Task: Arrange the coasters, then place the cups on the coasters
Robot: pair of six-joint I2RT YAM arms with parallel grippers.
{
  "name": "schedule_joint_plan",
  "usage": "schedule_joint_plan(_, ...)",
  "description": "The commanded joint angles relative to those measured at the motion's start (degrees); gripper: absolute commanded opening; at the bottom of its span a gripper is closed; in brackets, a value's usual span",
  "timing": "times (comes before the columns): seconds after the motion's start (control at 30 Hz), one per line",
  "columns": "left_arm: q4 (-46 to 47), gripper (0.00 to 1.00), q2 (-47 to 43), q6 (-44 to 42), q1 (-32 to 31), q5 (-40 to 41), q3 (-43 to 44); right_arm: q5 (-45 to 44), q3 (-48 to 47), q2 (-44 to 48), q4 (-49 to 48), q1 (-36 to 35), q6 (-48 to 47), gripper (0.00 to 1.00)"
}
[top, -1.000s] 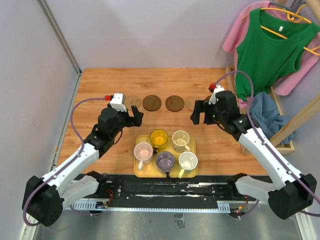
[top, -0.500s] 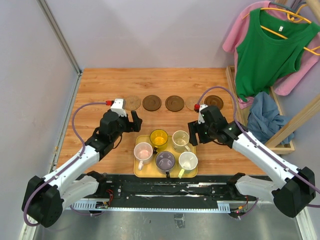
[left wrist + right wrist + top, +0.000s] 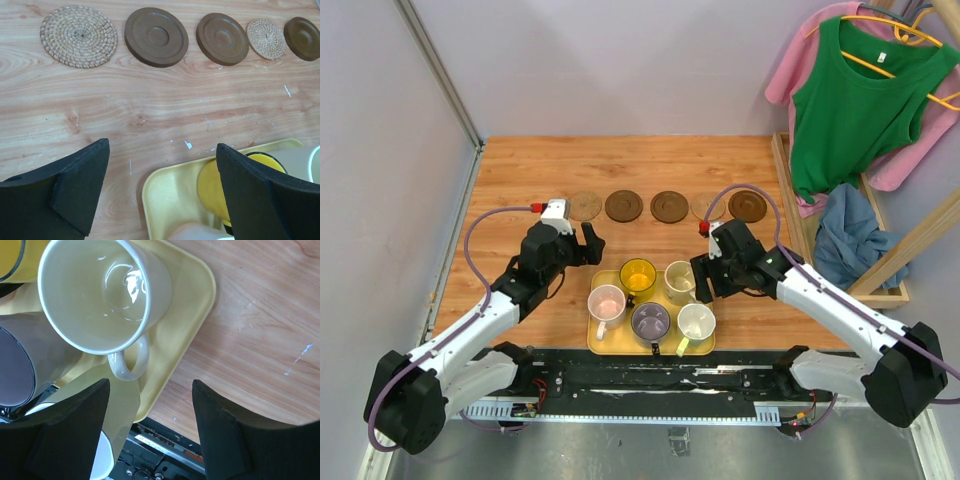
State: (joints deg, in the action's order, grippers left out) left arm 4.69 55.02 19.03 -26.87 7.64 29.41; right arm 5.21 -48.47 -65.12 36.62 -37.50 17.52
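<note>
Five coasters lie in a row at the back: woven tan (image 3: 585, 205) (image 3: 78, 36), dark brown (image 3: 624, 206) (image 3: 156, 36), dark brown (image 3: 669, 206) (image 3: 222, 38), tan (image 3: 705, 207) (image 3: 266, 38), dark brown (image 3: 748, 205) (image 3: 302, 38). The cups stand on a yellow tray (image 3: 597, 342): yellow (image 3: 638, 275) (image 3: 215, 187), cream (image 3: 680, 280) (image 3: 100, 290), pink (image 3: 607, 303), grey-purple (image 3: 650, 321), pale green-white (image 3: 696, 322). My left gripper (image 3: 594, 245) (image 3: 162, 155) hangs open over the tray's far left corner. My right gripper (image 3: 701, 284) (image 3: 150, 390) is open beside the cream cup's handle (image 3: 131, 360), holding nothing.
A rack with green and pink clothes (image 3: 855, 100) stands at the right, with a blue cloth (image 3: 845, 235) below. A grey wall runs along the table's left edge (image 3: 470, 200). The arms' base rail (image 3: 660, 380) lies just in front of the tray's near side.
My right arm has swung from the coaster row down to the tray beside the cream cup, its jaws narrowing somewhat. The left gripper shifted slightly toward the tray.
</note>
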Motion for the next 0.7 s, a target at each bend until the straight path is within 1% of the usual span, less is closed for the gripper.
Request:
schedule_joint_plan(0.0, 1.73, 0.91, -0.03, 0.84, -0.46, 0.41, -0.97, 2.53, 1.32, -1.75, -2.55, -1.16, -0.83, 0.68)
schedule_joint_plan(0.43, 2.56, 0.91, 0.61, 1.07, -0.46, 0.71, -1.63, 4.74, 2.06, -7.86, -10.25, -3.09, -0.3, 0.66)
schedule_joint_plan(0.53, 2.67, 0.91, 0.61, 0.88, -0.46, 0.7, -1.55, 4.59, 1.98, -9.76, -11.43, -3.63, -0.18, 0.64)
schedule_joint_plan(0.67, 2.54, 0.91, 0.61, 0.25, -0.46, 0.79, -1.25, 4.18, 1.65, -11.61, -11.69, -4.32, -0.14, 0.58)
